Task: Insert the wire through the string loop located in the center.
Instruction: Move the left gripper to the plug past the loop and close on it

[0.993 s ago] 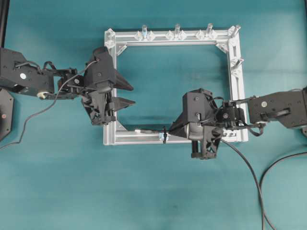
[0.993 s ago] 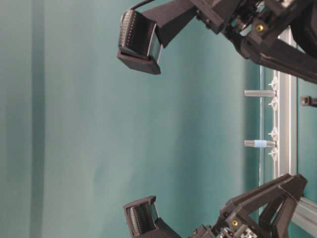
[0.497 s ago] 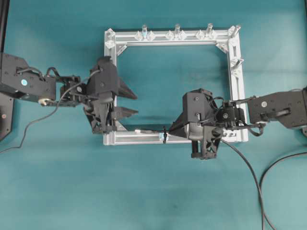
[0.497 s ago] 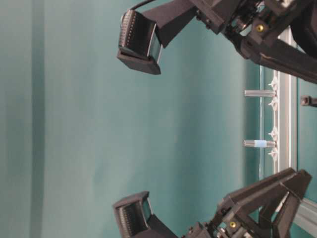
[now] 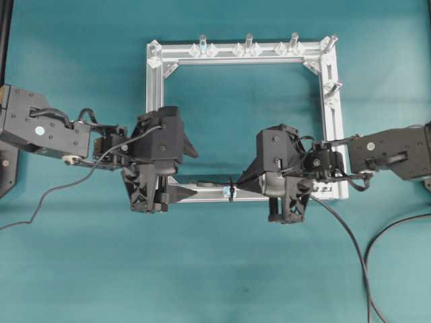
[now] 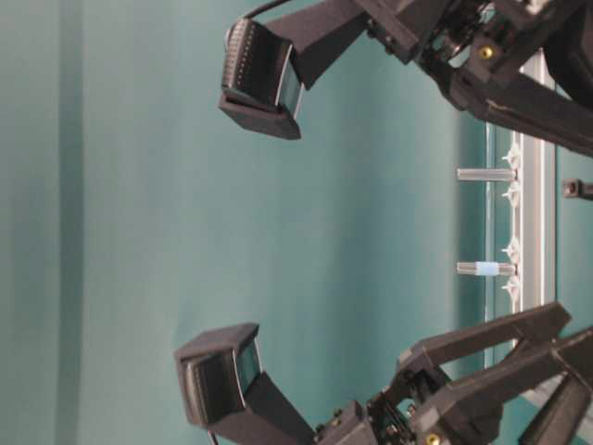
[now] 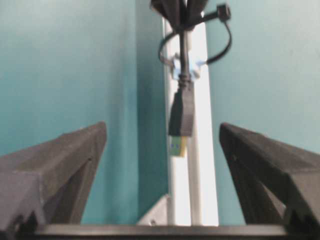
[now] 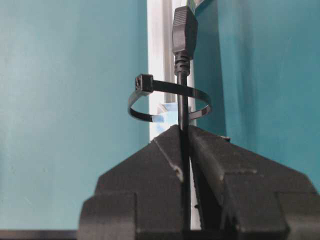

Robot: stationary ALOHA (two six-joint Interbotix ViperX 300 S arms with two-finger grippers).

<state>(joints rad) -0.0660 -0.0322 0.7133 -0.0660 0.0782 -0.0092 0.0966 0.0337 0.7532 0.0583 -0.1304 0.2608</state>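
Where the wire [image 8: 183,95] passes through the string loop [image 8: 167,102], its plug points toward twelve o'clock in the right wrist view, lying along the silver aluminium bar [image 8: 159,45]. At six o'clock of the loop, the right gripper [image 8: 184,137] is clenched on the wire. At nine o'clock of the loop in the overhead view, the left gripper [image 5: 180,176] stands spread wide, its fingers [image 7: 65,160] either side of the plug and apart from it.

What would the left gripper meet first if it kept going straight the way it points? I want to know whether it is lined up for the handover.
Most likely the wire: its plug end hangs centred between the open left gripper fingers, just past the string loop. Depth is unclear.
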